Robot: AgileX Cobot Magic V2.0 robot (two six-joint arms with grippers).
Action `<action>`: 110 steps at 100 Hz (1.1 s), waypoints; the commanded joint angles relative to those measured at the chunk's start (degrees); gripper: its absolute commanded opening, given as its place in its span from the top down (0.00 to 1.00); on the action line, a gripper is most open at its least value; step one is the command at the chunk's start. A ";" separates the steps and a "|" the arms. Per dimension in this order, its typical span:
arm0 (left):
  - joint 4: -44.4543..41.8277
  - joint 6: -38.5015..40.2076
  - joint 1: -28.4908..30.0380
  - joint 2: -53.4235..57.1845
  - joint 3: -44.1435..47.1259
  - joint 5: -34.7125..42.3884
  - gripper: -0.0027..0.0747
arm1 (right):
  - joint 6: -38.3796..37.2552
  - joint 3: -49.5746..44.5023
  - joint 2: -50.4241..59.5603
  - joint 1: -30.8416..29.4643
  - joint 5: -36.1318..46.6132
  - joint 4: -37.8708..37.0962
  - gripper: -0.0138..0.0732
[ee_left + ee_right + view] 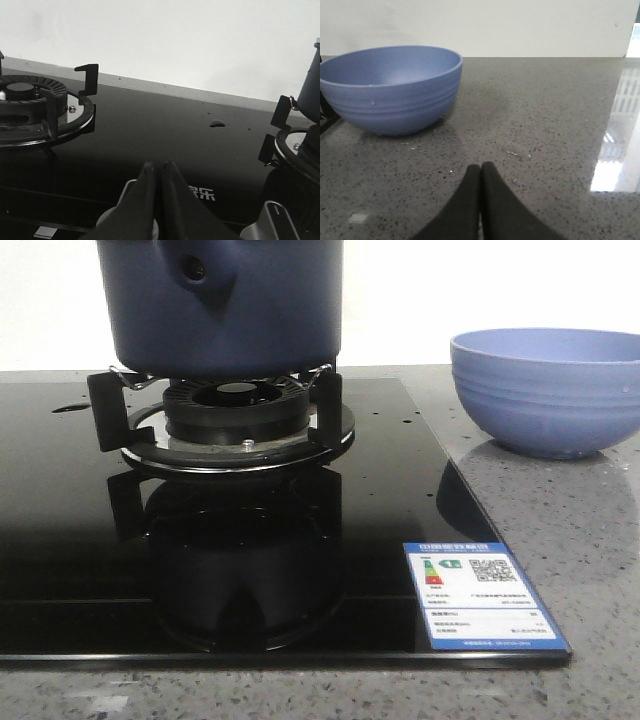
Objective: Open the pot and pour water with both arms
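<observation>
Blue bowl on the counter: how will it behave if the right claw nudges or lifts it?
The bowl looks rigid, probably light plastic. Its rounded wall narrows to a small base, so a nudge may slide or rock it on the polished counter. A droplet on its side hints at a slippery grip.

Front cam low, close on pot (225, 300); wrist cams low; bowl (548, 390) shared w/ right.

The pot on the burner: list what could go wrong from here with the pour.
1. The pot sits raised on narrow burner supports; a nudge could tip or slide it.
2. The bowl stands loose on the smooth counter and might shift.
3. Droplets already dot the glass cooktop; spilled water would spread there.
</observation>
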State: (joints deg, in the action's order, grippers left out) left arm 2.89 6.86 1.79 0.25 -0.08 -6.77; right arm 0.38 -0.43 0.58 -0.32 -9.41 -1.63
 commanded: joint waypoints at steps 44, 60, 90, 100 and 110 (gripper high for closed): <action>10.29 0.70 -0.46 1.49 1.98 4.59 0.99 | 0.00 -1.47 0.95 0.04 8.42 6.67 0.91; 24.66 0.70 -0.46 1.49 1.98 4.59 0.99 | 0.00 -1.47 0.95 0.04 8.69 20.62 0.91; 36.59 0.52 -0.46 1.38 -2.41 2.56 0.99 | 0.11 3.88 0.67 0.04 7.24 29.98 0.91; 31.20 -2.50 -0.46 -0.46 -9.03 -2.58 0.99 | 1.42 9.70 -2.61 0.04 2.85 27.51 0.91; 29.15 -12.55 -0.46 -4.98 -17.15 -10.98 0.99 | 1.42 16.47 -8.77 0.04 -5.04 22.58 0.91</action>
State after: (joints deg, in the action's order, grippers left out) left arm 33.60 2.26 1.79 -0.87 -9.20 -14.67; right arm 0.69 9.43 -2.93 -0.32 -12.75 24.79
